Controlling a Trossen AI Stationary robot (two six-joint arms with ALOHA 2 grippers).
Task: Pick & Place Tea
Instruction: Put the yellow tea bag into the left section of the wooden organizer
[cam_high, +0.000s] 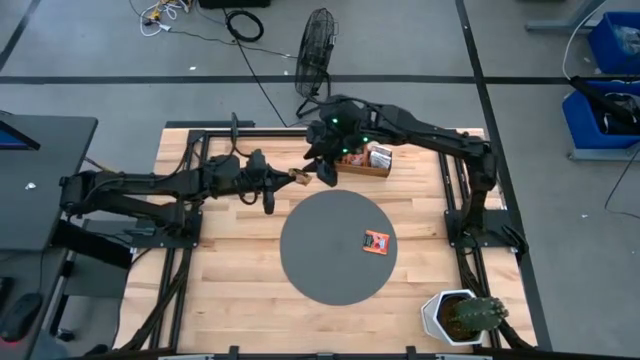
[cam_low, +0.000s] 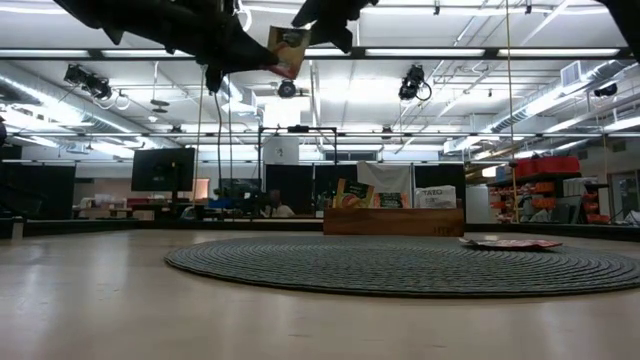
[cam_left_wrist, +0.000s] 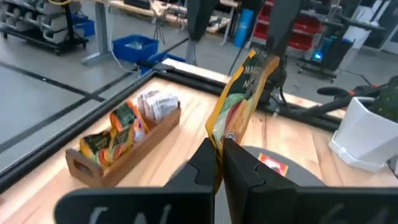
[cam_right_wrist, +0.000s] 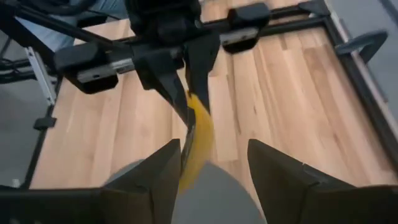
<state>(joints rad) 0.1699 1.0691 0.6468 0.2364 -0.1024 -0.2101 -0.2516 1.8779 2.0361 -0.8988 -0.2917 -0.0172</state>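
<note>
Evidently we are mid-handover: our left gripper (cam_left_wrist: 219, 163) pinches a yellow-green flat tea sachet (cam_left_wrist: 239, 102) aloft beside the brown wooden tray (cam_high: 366, 165), while our right gripper (cam_right_wrist: 211, 168) stands spread around it, gripping nothing. Next, we judge, comes closing the right gripper on it and letting go with the left.
</note>
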